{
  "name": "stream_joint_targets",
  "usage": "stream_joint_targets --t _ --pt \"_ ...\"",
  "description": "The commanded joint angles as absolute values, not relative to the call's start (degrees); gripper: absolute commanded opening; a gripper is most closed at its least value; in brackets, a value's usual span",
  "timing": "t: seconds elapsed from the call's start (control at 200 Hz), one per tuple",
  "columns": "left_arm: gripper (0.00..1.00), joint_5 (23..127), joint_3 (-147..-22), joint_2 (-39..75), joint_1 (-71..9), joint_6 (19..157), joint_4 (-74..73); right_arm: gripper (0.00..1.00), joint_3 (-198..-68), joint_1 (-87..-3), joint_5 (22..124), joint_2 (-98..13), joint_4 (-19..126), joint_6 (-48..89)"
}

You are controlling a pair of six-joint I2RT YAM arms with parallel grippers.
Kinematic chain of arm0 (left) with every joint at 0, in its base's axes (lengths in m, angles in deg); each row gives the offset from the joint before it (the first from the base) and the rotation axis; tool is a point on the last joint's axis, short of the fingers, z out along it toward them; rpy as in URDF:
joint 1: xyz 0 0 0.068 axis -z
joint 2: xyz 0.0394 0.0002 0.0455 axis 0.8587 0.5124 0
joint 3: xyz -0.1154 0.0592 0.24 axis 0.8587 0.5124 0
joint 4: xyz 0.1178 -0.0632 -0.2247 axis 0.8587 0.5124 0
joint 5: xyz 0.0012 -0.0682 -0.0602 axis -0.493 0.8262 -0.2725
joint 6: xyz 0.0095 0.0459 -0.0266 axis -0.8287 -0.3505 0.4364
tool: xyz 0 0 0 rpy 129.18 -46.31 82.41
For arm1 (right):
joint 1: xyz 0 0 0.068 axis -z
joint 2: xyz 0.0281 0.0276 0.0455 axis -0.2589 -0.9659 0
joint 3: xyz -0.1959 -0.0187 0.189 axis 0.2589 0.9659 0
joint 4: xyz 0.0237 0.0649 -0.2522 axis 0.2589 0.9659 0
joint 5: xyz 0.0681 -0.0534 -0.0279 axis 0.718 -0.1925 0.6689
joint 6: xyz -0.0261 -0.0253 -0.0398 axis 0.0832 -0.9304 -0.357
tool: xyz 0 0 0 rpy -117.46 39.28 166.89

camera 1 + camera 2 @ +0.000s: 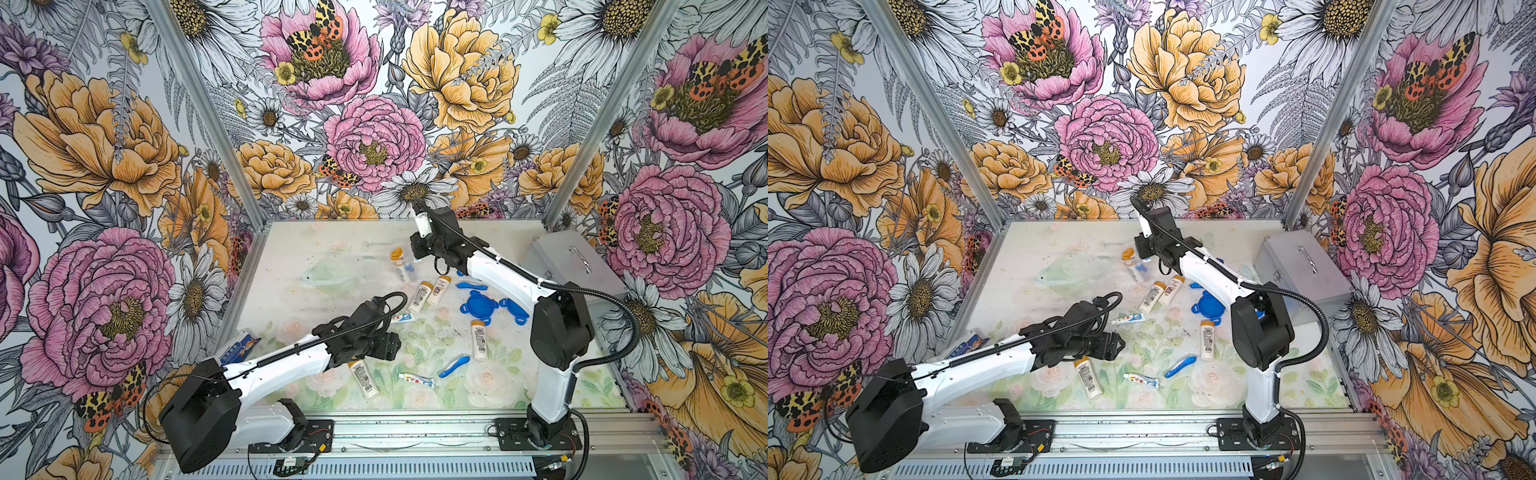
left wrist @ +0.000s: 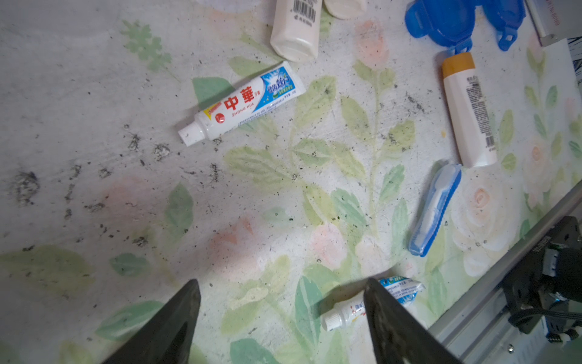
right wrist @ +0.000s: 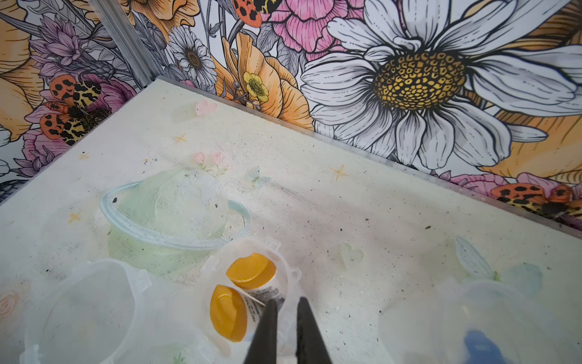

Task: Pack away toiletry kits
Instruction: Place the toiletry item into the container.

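- Nearest me, the left arm's black shoulder block [image 1: 199,419] sits by the front aluminium rail [image 1: 415,432], and the arm reaches low over the pale flower-printed counter [image 1: 299,249], which puts its hand among the loose pieces
- Left hand [image 2: 280,302] is spread wide and holds nothing; it hovers above the counter with one small white-blue toothpaste tube [image 2: 400,291] partly hidden under a finger, which looks to me like lining up for a pick
- Ahead of it a second white-blue toothpaste tube [image 2: 242,104], a blue folded toothbrush [image 2: 436,209] and a small white orange-capped bottle [image 2: 469,110] lie flat and apart from one another, so each could be taken singly
- Blue four-tab lids [image 1: 478,305] lie near the middle, on no cup, presumably because no kit is complete yet
- Right hand [image 3: 287,315] is at the far side, its fingers closed to a thin slit right at the edge of a clear plastic cup [image 3: 261,242]; whether it pinches the wall I cannot tell
- Two orange-capped bottles [image 3: 250,271] stand caps up inside that cup, side by side, which I'd guess leaves room for a tube and a brush
- An empty clear plastic cup [image 3: 85,309] sits just beside it
- Silver metal case with a handle [image 1: 577,262] stands closed beyond the right arm, apart from the kit pieces
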State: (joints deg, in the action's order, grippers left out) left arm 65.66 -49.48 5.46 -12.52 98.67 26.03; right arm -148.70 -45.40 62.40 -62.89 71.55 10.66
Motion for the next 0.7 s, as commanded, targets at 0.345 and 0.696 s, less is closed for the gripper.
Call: stream_joint_targets --t 0.345,0.696 --pt "0.81 64.36 -49.01 3.75 -12.13 99.67 24.43 0.0 -156.84 -46.43 65.17 -63.62 71.43 11.78" --pt "0.81 64.08 -47.99 2.12 -12.99 99.82 24.69 0.0 -164.19 -46.99 66.69 -70.73 71.51 12.99"
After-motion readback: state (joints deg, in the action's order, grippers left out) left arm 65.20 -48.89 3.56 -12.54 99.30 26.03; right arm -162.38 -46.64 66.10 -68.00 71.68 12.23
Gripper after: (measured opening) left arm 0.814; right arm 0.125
